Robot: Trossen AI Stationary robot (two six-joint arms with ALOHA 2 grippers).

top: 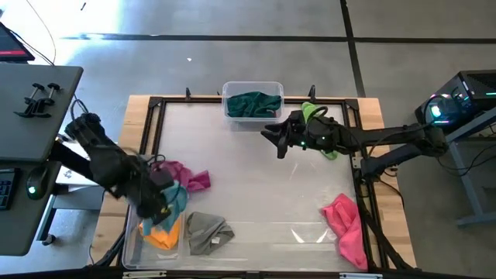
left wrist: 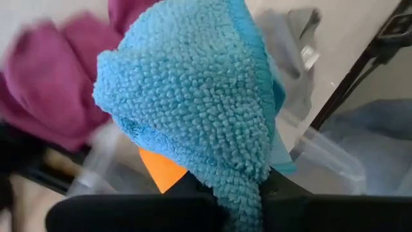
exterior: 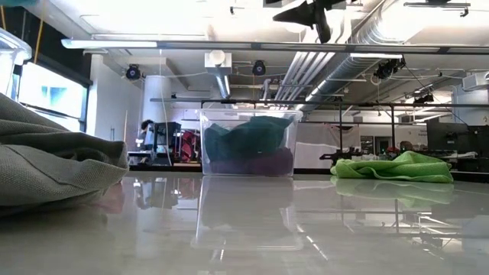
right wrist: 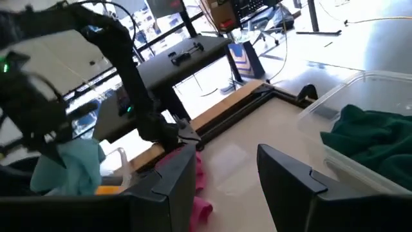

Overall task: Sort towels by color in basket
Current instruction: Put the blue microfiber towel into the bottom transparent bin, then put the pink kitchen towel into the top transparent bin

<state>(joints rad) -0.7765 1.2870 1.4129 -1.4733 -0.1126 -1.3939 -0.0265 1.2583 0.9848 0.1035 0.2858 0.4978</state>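
My left gripper (top: 160,201) stands over the pile at the table's near left and is shut on the cyan towel (left wrist: 187,96). Under it lie the orange towel (top: 163,234), the magenta towel (top: 190,178) and the grey towel (top: 208,231). My right gripper (top: 273,141) hovers open above the table's middle, near the far side, and touches nothing. The lime towel (top: 316,115) lies under that arm. The dark green towel (top: 253,104) sits in the clear basket (top: 229,90), on top of the purple one (exterior: 263,163). The pink towel (top: 346,225) lies near right. No yellow towel shows. My left gripper pinches a bunched end of the cyan towel (left wrist: 243,193) between its two fingers, coming from above. Several layers seem gathered there. The rest of the cloth hangs in a bunch below the fingers, over the orange towel (left wrist: 161,169); whether its lower end touches that towel, I cannot tell.
A dark frame (top: 159,105) runs round the glossy table top. A clear bin (top: 130,246) stands at the near left corner beside the pile. A desk with a clamp (top: 35,99) is off the table's left. Bare table (top: 263,194) lies between the pile and the pink towel.
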